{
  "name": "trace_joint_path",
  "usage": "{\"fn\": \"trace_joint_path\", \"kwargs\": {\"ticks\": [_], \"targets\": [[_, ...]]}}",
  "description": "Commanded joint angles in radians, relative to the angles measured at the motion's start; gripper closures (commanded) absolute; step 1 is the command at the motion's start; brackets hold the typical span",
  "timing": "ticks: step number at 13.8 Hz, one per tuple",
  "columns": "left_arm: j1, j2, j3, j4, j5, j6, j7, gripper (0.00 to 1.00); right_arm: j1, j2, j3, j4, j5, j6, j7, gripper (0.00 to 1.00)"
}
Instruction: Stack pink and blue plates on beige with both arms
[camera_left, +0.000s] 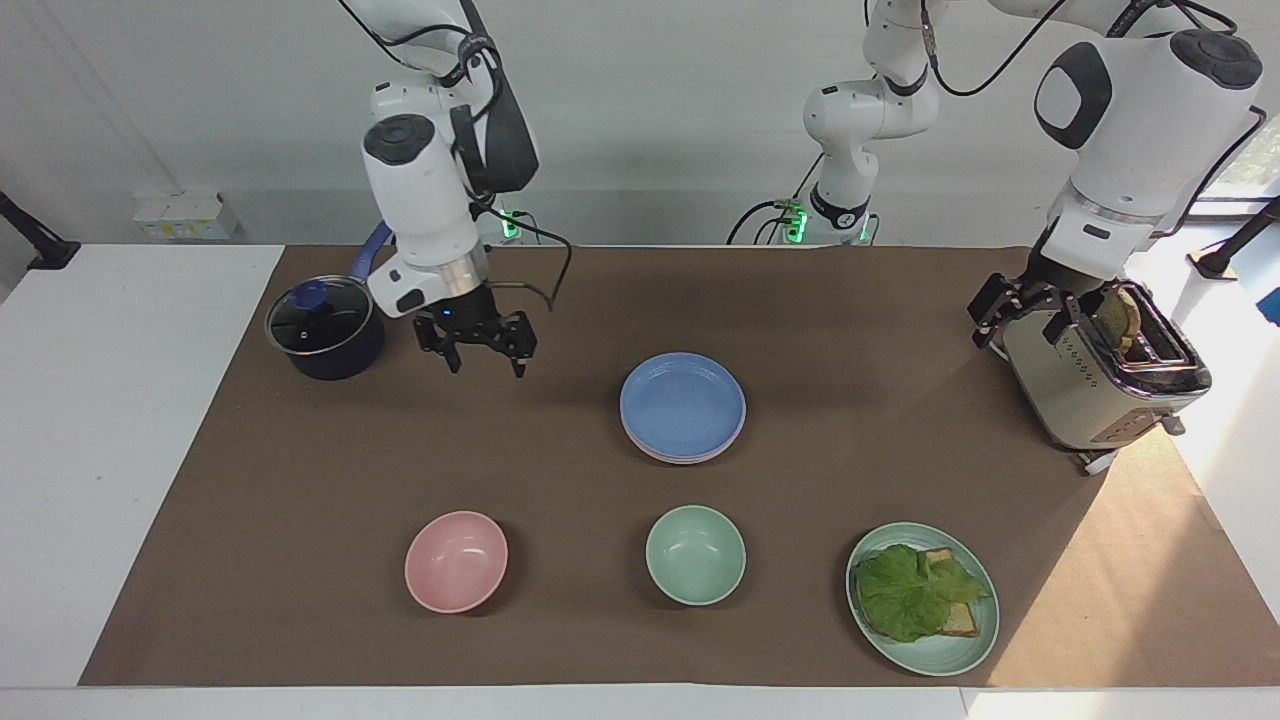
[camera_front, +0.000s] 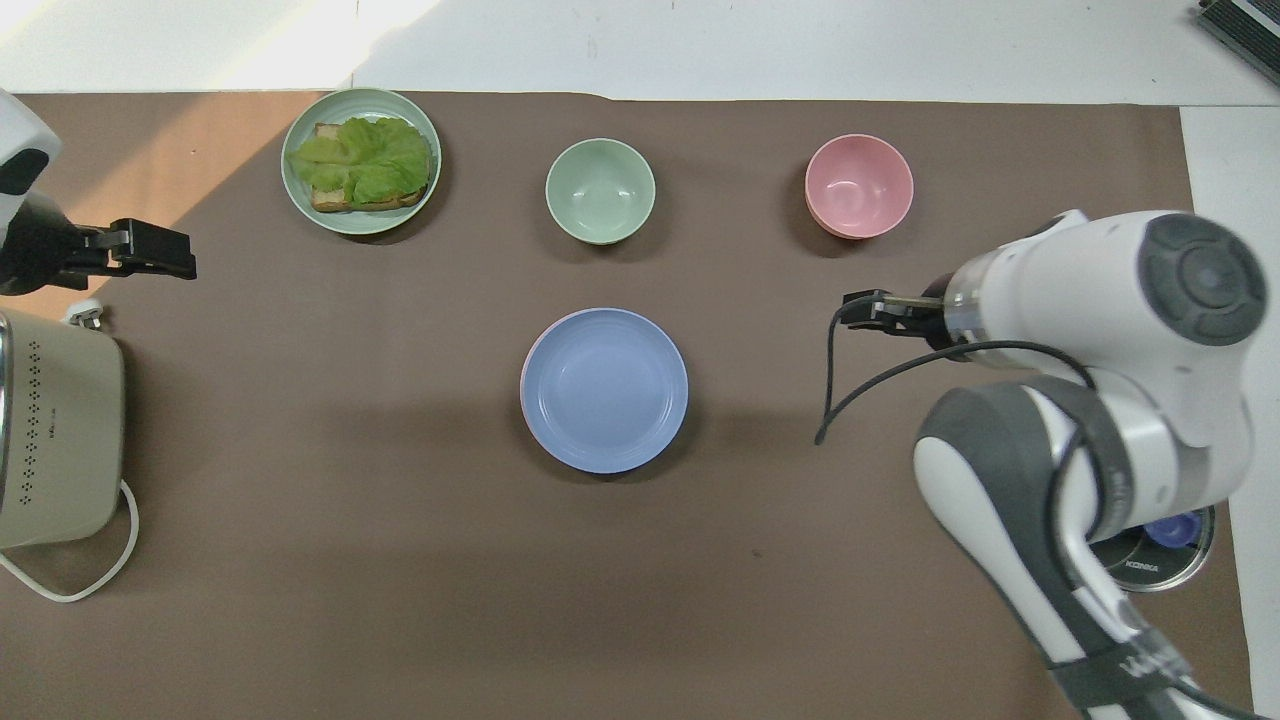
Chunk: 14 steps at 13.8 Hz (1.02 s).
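I see the round matte periwinkle blue plate (camera_left: 683, 403) lying on top of the stack in the middle of the brown mat (camera_left: 300, 460) on the desk. Under it a thin pale pink rim (camera_left: 640, 447) shows, which I take for the pink plate. The beige plate I cannot make out for sure; I judge it is at the bottom, hidden by the two above. The stack sits level and centred, so to me the stacking looks done.

The right end effector (camera_left: 478, 350) hangs in the air over bare mat, beside the dark blue saucepan with the glass lid (camera_left: 322, 328) and well apart from the stack. Its fingers are spread and carry nothing. I think it is raised so that it does not catch a plate rim.

The left end effector (camera_left: 1020, 310) waits just beside the silver toaster (camera_left: 1100, 375), at the left arm's end of the desk. Its fingers look apart and empty.

Farther from the robots than the stack stand the small deep pink bowl (camera_left: 456, 560), the mint-green bowl (camera_left: 695, 554) and the mint-green plate with lettuce and toast (camera_left: 922, 597), all untouched. They are not part of my task, so I would leave them where they are
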Motion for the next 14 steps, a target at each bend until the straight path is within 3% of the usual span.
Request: {"fn": "trace_joint_path", "kwargs": {"ticks": [1, 4, 10, 14], "targets": [[0.003, -0.003, -0.002, 0.002, 0.020, -0.015, -0.001, 0.00, -0.104, -0.004, 0.011, 0.125, -0.026, -0.168, -0.092, 0.00], [0.003, -0.003, -0.002, 0.002, 0.020, -0.014, -0.001, 0.00, -0.161, -0.015, 0.006, 0.233, -0.034, -0.341, -0.172, 0.00], [0.003, -0.003, -0.002, 0.002, 0.020, -0.014, -0.001, 0.00, -0.187, 0.004, 0.011, 0.403, -0.088, -0.538, -0.194, 0.00], [0.003, -0.003, -0.002, 0.002, 0.020, -0.014, -0.001, 0.00, -0.180, -0.023, 0.012, 0.396, -0.071, -0.550, -0.194, 0.00]]}}
